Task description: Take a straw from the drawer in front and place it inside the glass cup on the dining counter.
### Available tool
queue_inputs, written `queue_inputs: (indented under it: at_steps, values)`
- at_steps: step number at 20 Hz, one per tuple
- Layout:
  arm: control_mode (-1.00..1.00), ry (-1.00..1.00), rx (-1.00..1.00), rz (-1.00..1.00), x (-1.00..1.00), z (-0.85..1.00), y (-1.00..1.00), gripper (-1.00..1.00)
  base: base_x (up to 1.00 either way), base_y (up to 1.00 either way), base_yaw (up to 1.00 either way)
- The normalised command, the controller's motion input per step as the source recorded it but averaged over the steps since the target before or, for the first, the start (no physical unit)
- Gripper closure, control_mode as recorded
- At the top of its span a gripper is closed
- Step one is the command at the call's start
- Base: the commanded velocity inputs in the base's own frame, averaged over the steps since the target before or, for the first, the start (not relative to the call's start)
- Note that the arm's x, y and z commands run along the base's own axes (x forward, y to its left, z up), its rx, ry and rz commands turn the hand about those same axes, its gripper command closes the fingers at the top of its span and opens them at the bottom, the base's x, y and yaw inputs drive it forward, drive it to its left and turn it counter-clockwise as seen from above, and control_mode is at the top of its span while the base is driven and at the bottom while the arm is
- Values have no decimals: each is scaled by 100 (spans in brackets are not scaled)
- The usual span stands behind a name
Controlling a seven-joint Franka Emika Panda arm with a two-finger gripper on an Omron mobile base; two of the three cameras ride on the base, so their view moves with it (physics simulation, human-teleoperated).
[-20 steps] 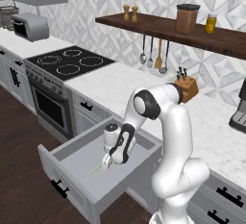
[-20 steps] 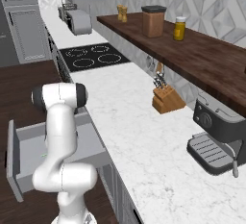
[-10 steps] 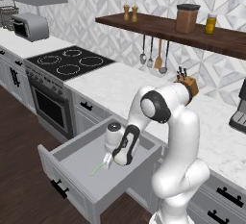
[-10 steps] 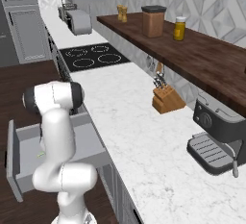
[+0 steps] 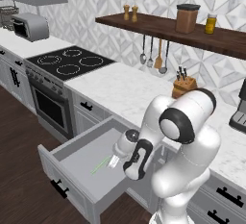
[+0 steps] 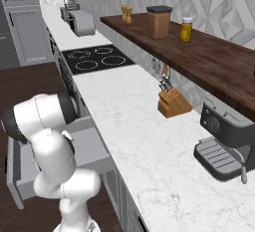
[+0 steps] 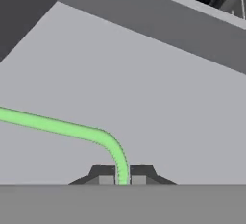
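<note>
One straw (image 7: 72,130), light green: its near end runs up between my two fingertips (image 7: 102,174), the rest bends away across the drawer (image 5: 79,163) floor. Gripper (image 7: 122,176): jaws together, clamped on the straw's end, reaching down into the open drawer. Drawer: light grey, pulled out below the marble worktop (image 5: 125,91), black handle on its front. Worktop: black cooktop (image 5: 69,62), knife block (image 6: 173,105), coffee machine (image 6: 224,144). Wall: wooden shelf (image 6: 199,57) with jars.
</note>
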Motion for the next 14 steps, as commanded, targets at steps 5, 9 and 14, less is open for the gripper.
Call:
queue_inputs:
  at_steps: [5, 9, 14]
  values:
    - [-100, 0, 9, 0, 59, 100, 42, 100, 0, 0, 0]
    - [-100, -1, 8, -1, 56, 100, 26, 100, 0, 0, 0]
    - [-100, 1, 0, -3, 32, 100, 11, 100, 0, 0, 0]
